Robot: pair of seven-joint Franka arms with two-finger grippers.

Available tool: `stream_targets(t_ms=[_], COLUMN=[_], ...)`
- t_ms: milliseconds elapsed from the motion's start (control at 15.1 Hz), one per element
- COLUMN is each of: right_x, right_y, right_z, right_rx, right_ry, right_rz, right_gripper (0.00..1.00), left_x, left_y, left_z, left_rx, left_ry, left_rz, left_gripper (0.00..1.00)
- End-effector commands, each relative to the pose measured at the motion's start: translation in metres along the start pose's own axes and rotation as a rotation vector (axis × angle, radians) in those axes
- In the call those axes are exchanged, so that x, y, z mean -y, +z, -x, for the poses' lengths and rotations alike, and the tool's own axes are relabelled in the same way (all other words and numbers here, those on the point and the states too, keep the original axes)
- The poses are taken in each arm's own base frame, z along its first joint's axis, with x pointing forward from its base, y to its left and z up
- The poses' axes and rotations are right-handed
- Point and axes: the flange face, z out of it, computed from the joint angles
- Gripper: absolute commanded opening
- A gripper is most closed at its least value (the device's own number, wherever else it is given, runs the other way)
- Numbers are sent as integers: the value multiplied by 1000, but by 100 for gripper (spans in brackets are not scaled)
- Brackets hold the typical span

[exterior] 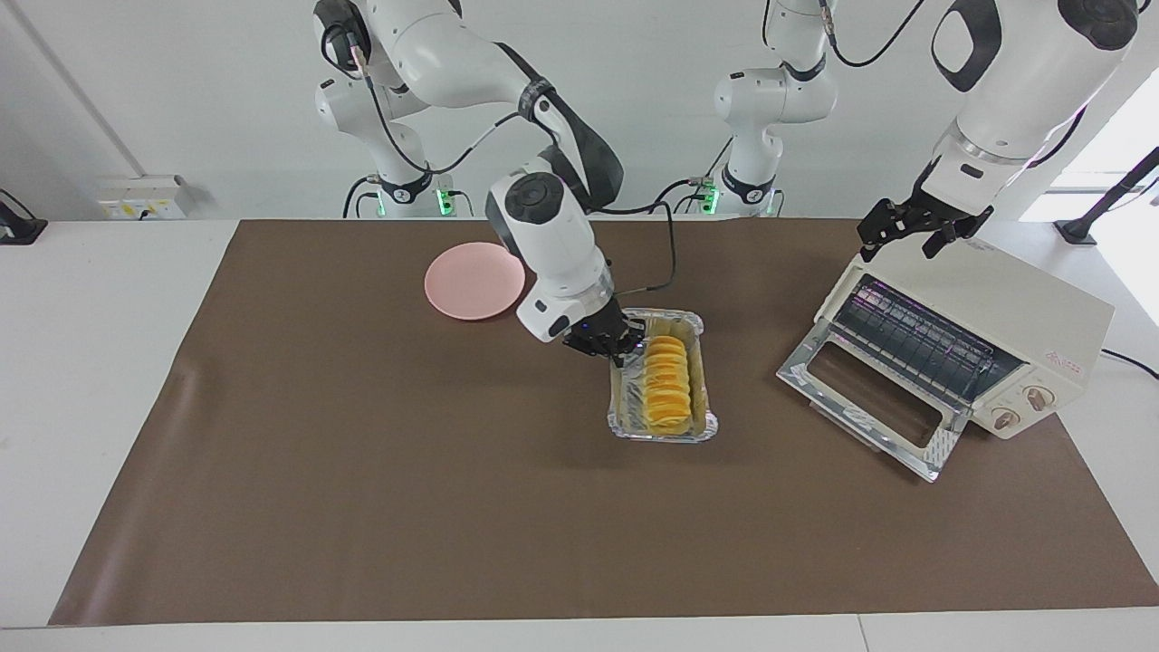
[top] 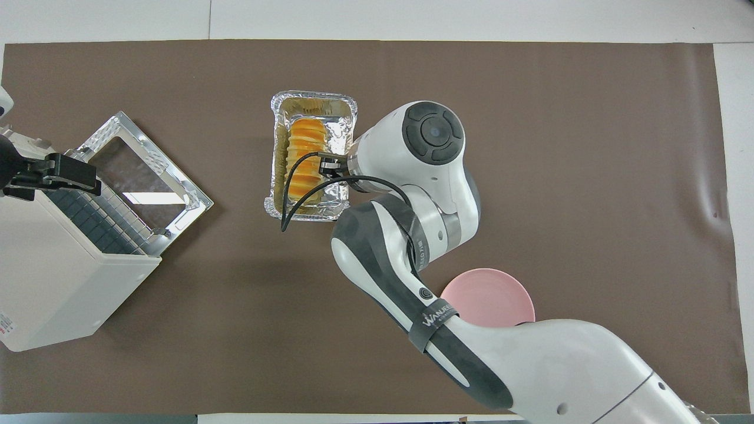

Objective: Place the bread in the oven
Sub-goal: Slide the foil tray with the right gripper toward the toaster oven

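Note:
The bread, a ridged golden-yellow loaf, lies in a crinkled foil tray at the middle of the brown mat. My right gripper is shut on the tray's long rim, on the side toward the right arm's end. The cream-white oven stands at the left arm's end. Its glass door is dropped open toward the tray and the wire rack shows. My left gripper waits open over the oven's top.
A round pink plate lies on the mat nearer to the robots, partly covered by the right arm in the overhead view. A strip of bare mat separates the tray from the oven door.

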Motion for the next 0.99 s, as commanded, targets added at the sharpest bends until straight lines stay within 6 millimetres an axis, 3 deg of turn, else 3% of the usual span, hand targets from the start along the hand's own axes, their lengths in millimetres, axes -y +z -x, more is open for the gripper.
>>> stream_targets(t_ms=[0,265,728,926], right_x=[16,3,-21,-21], right_y=[29,58,82,82], right_z=[-2,0,7,7], right_rx=[-23,-28,-29,-32], right_ry=[9,21,28,28], right_rz=[-53,-42,-15,-16], right_gripper=[0,0,0,0], left_x=[3,3,-1,-1], left_y=[-4,-3,-3,-2], left_z=[7,6,8,9], left_rx=[3,4,9,18], left_ry=[-4,-4,4,5], left_rz=[-11,-11,-10,-12], left_gripper=[100,100,100,100])
